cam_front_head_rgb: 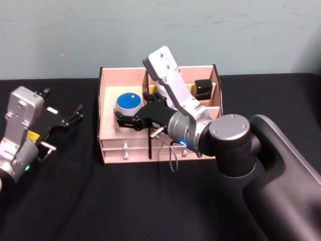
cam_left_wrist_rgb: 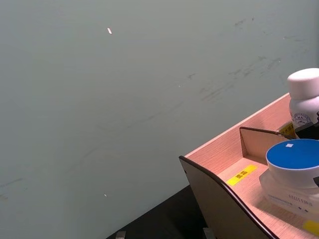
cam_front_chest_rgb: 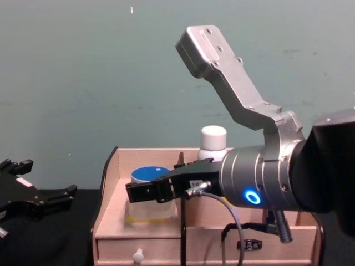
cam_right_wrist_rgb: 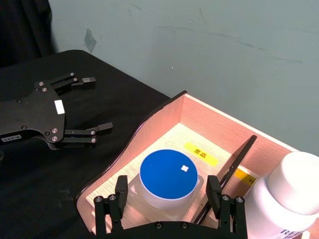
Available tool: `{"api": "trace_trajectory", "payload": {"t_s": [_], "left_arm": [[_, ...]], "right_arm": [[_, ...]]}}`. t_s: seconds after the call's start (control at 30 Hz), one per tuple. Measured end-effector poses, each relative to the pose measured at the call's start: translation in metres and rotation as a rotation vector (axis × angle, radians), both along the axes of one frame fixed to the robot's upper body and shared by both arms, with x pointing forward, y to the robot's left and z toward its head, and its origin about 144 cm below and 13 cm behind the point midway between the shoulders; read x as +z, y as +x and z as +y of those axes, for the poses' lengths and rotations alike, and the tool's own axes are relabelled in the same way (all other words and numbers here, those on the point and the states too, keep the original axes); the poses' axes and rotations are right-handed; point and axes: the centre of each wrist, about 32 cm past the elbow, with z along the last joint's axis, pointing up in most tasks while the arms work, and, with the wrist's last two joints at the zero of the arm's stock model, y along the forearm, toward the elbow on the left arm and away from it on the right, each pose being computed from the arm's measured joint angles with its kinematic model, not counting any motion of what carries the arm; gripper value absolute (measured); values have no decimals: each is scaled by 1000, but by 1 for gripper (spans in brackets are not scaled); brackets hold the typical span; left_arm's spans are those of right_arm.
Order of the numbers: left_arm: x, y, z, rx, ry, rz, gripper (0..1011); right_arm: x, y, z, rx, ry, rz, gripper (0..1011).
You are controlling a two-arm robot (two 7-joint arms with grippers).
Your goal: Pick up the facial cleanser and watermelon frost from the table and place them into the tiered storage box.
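My right gripper [cam_right_wrist_rgb: 169,209] hangs fingers spread, empty, over the blue-lidded jar [cam_right_wrist_rgb: 167,179] sitting in the box's [cam_front_head_rgb: 108,95] left compartment. White bottle [cam_front_chest_rgb: 213,143] stands next compartment over. My left gripper [cam_front_head_rgb: 62,118] is open, empty, left of the box.

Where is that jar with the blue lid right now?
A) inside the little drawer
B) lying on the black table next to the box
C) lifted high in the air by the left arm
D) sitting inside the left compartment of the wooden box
D: the blue-lidded jar stands in the left compartment of the tiered storage box, with the open right gripper around it.
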Motion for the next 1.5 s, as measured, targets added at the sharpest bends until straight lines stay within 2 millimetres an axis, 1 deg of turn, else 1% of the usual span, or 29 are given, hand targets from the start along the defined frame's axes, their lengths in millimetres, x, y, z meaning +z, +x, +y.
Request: {"api": "trace_trajectory", "payload": {"t_s": [0.27,0.47,0.53,0.57,0.6,0.8,0.83,0.97,1.1,1.23,1.5], "left_arm": [[0,0,0,0,0,0,1001],[0,0,0,0,0,0,1001],[0,0,0,0,0,0,1001],[0,0,0,0,0,0,1001],[0,0,0,0,0,0,1001],[0,0,0,0,0,0,1001],[0,0,0,0,0,0,1001],[0,0,0,0,0,0,1001],[0,0,0,0,0,0,1001],[0,0,0,0,0,0,1001],[0,0,0,0,0,0,1001]], "right_arm": [[4,-6,-5,10,19,-34,1002],[11,-20,-12,31,31,-96,1002],[14,-31,-19,34,41,-130,1002],[14,-31,-19,34,41,-130,1002],[15,-37,-22,34,48,-150,1002],[14,-59,-34,16,64,-211,1002],[13,-67,-38,5,67,-232,1002],[8,-83,-46,-27,68,-269,1002],[2,-93,-54,-85,76,-286,1002],[-4,-96,-63,-183,72,-313,1002],[-12,-88,-78,-329,42,-352,1002]]}}
